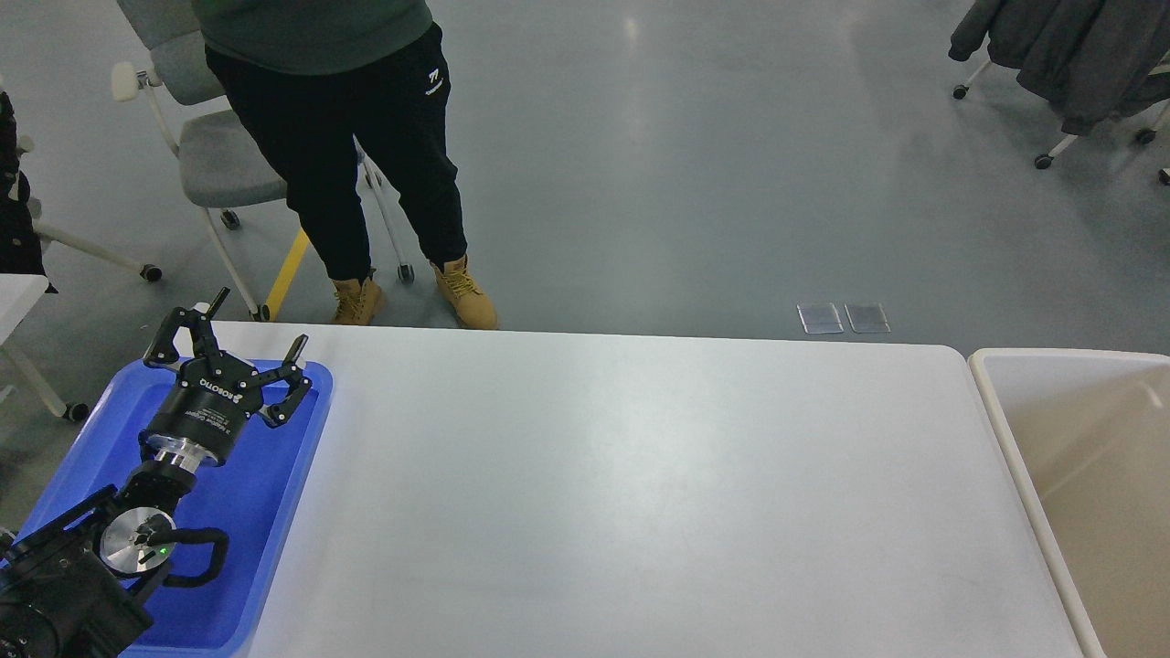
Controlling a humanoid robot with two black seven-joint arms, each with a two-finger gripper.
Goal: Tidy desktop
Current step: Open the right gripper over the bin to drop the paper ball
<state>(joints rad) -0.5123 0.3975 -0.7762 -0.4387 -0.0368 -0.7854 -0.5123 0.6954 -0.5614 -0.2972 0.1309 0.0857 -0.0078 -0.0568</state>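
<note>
The desktop (pixel 640 493) is a wide white tabletop with rounded corners; I see nothing lying on its white surface. My left gripper (pixel 259 322) is open and empty, its two black fingers spread wide above the far end of a blue tray (pixel 265 512) at the desktop's left end. My right arm and its gripper are out of view.
A beige bin with a cream rim (pixel 1005 429) stands against the desktop's right end. A person in black trousers and tan boots (pixel 366 183) stands just beyond the far edge, by a grey wheeled chair (pixel 210 155). Another chair with dark clothing (pixel 1060 55) is at the far right.
</note>
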